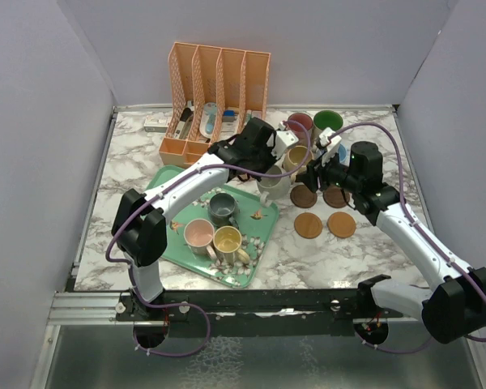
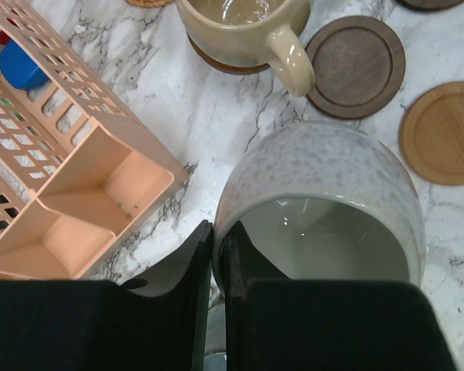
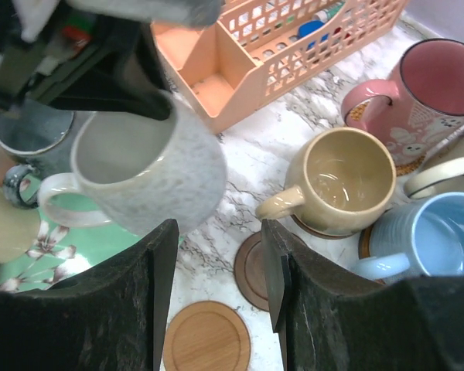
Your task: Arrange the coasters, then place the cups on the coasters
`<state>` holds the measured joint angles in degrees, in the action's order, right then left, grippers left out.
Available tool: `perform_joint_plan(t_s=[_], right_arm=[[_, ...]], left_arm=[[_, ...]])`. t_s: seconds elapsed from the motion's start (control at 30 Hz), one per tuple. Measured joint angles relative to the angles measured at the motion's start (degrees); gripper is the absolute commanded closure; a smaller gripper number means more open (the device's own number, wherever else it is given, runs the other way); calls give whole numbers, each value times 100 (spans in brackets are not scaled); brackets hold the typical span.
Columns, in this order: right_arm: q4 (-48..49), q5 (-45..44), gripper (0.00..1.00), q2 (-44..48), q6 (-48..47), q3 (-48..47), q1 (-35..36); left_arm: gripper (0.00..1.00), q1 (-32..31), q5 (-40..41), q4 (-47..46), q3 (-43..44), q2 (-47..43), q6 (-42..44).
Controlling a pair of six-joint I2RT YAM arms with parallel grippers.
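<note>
The left fingers [image 2: 192, 267] pinch the rim of a speckled white cup [image 2: 317, 178] over the desk [image 1: 292, 251]. The right fingers [image 3: 161, 267] stand open above bare coasters [image 3: 205, 340].

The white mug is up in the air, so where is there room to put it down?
Four bare coasters sit right of the green tray, with bare table in front of them. Behind them it is crowded: the cream mug, pink mug and blue mug bunch together.
</note>
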<state>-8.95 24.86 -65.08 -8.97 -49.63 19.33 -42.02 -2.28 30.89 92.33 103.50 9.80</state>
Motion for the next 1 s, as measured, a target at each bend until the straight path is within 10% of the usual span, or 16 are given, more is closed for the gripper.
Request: perform_joint_plan(t_s=[1.0], right_arm=[[0,-452,53,-70,15,2,-872]], left_arm=[[100,-179,-291,627,-706,411,1681]])
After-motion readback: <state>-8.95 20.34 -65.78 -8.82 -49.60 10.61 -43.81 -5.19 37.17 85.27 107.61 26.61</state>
